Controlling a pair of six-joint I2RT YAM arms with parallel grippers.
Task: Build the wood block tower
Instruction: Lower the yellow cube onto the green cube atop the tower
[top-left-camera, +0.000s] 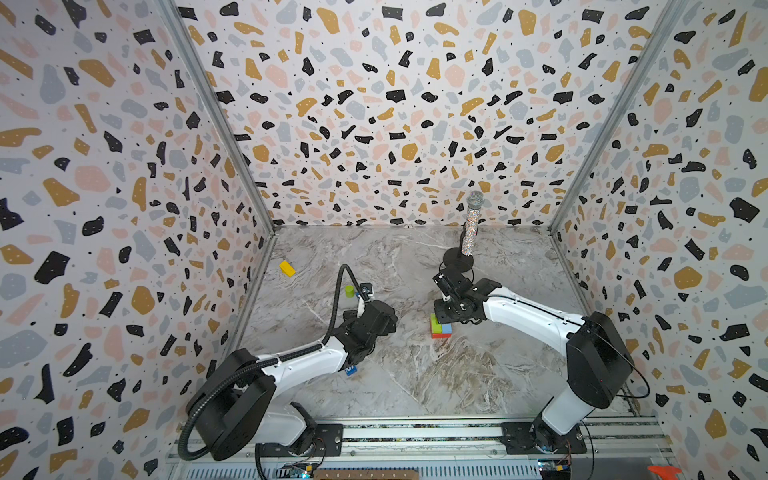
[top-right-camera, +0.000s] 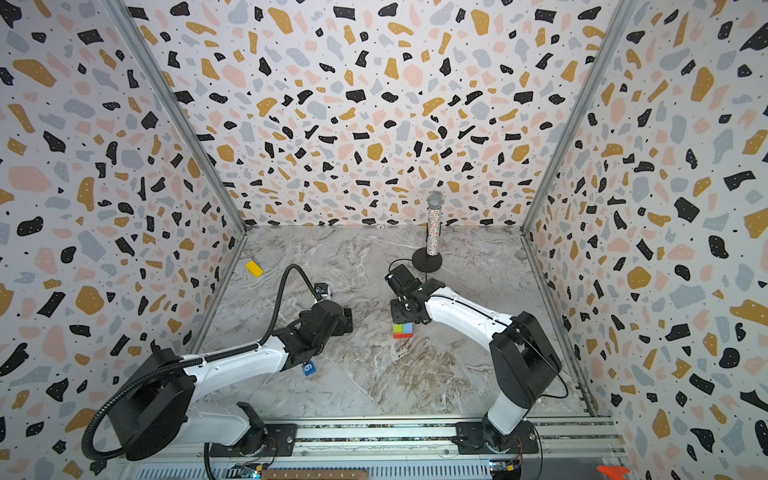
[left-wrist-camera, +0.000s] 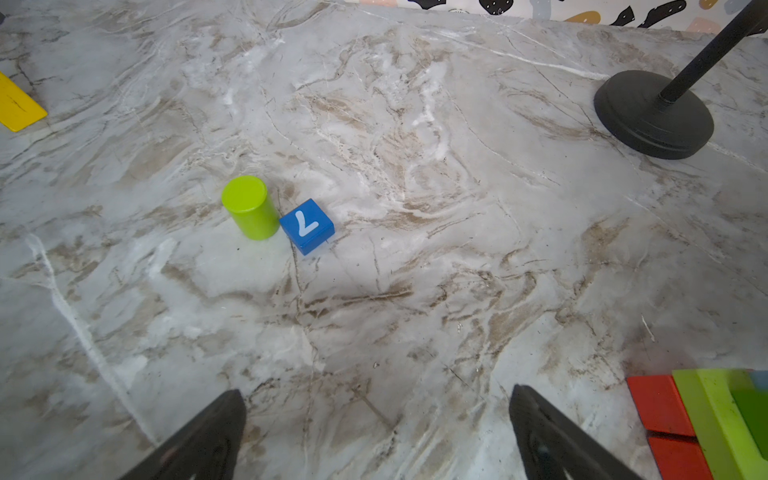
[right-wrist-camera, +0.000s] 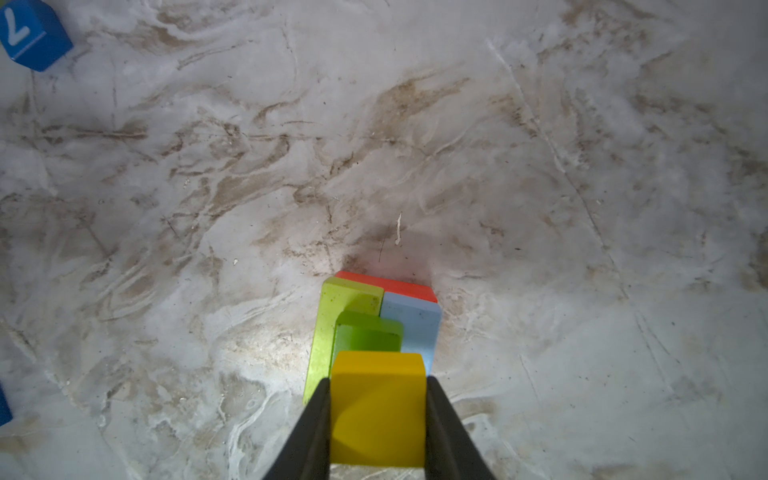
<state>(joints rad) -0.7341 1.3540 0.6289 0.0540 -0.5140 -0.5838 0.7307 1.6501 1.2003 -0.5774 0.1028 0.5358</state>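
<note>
At far left lie a loose yellow brick, a green cylinder and a blue cube; the left gripper hangs wide open, empty. Centre-right, the tower stands under the right gripper, which is clamped on a yellow block. An off-centre release or sideways nudge would likely topple the narrow stack. No container is visible.

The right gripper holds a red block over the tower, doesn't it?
Not quite. The block in the right gripper is yellow, not red, as the right wrist view shows. It is indeed held over the tower.
</note>
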